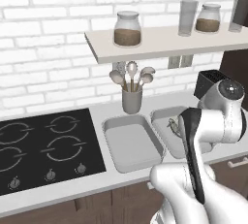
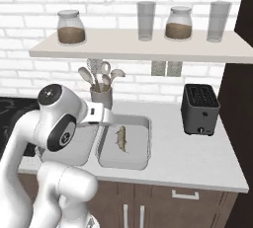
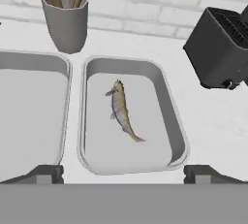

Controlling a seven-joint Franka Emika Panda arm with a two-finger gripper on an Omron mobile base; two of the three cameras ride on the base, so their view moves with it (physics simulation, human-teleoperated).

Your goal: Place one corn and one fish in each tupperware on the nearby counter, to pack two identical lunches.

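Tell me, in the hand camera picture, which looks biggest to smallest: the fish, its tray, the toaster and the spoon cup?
1. Tray holding the fish, biggest.
2. Toaster, though cut off by the picture edge.
3. Spoon cup, farther from the camera, so unsure.
4. Fish, smallest.

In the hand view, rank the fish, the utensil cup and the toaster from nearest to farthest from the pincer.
1. The fish, lying in the right tupperware, just ahead of the open pincer.
2. The utensil cup, behind the trays, up and left.
3. The toaster, off to the right; too close to the cup to rank firmly.
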